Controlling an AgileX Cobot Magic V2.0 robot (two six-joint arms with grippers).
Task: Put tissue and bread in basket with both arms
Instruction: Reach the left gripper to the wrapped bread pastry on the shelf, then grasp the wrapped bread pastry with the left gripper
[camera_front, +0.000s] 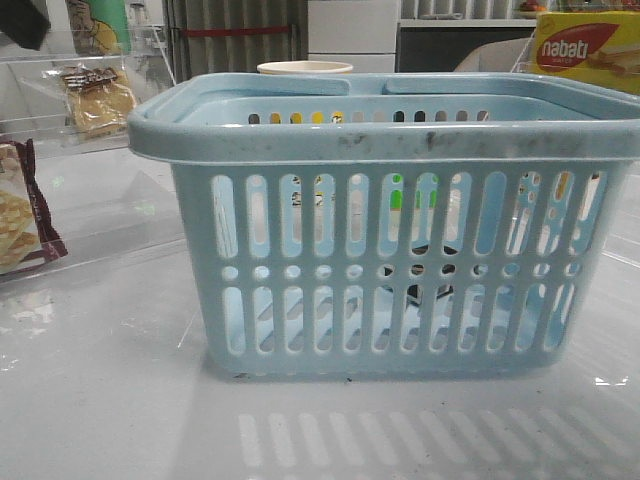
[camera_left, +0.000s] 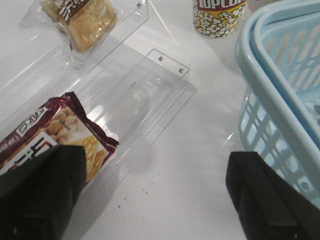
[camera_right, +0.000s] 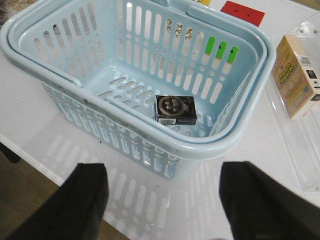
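The bread (camera_left: 82, 20) lies on a clear tray, beyond the cracker packet (camera_left: 50, 142) from the left gripper (camera_left: 155, 200); jaws spread, nothing held; left arm nearer; right gripper (camera_right: 162, 200) spread above the basket (camera_right: 30, 55).

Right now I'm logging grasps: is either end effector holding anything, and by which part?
Nothing is held. The left end effector is open over the table, and the right end effector is open near the basket.
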